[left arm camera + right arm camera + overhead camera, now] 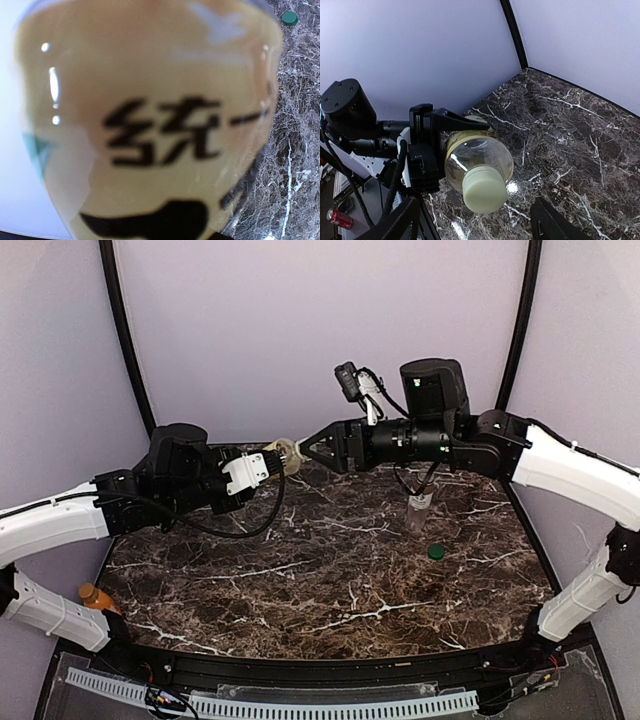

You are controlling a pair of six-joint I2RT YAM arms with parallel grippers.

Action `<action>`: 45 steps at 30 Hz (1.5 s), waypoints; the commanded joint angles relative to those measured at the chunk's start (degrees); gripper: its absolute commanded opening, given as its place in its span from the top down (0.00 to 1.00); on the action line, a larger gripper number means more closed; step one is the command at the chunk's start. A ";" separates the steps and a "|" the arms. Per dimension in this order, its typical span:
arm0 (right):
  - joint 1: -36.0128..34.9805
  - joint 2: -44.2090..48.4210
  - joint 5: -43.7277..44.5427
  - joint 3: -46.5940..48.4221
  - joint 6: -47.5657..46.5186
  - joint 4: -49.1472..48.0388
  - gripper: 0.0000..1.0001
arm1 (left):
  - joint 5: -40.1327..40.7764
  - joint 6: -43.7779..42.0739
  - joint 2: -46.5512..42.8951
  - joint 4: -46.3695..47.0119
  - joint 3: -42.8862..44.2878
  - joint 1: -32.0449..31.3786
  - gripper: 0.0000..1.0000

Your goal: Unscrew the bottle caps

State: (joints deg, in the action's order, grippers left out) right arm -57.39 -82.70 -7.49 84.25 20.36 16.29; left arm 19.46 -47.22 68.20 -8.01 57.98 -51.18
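My left gripper [262, 466] is shut on the tall yellow-labelled bottle [283, 457] and holds it lying level above the back of the table, neck to the right. The label with dark characters fills the left wrist view [150, 125] and hides the fingers. The pale cream cap [484, 189] sits on the bottle's neck. My right gripper [475, 227] is open, its fingers wide apart on either side just short of the cap; it shows in the top view [316, 452] too. A dark green cap [436, 551] lies loose on the table. The golden tan cap is not seen.
A short clear bottle [420, 510] stands uncapped under the right arm. The orange bottle [95, 597] lies at the table's left edge by the left arm. The marble table [330, 580] has purple walls behind. A red can [337, 218] sits off the table.
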 commanded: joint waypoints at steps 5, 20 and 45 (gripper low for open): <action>0.32 -2.96 -3.58 3.85 5.68 1.78 0.45 | 2.35 -1.70 -1.84 3.20 -1.53 -0.15 0.99; 1.78 -5.20 -2.96 3.57 6.33 -0.12 0.57 | 1.54 -1.85 -2.28 3.23 -2.05 -0.15 0.99; 2.63 -5.44 -6.65 3.91 5.13 -2.32 0.72 | 0.74 -2.06 -1.80 2.64 -1.47 -0.19 0.99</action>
State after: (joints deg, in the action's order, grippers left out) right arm -55.24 -87.88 -13.50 86.48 25.98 16.10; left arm 20.51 -49.15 67.37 -5.67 56.49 -51.18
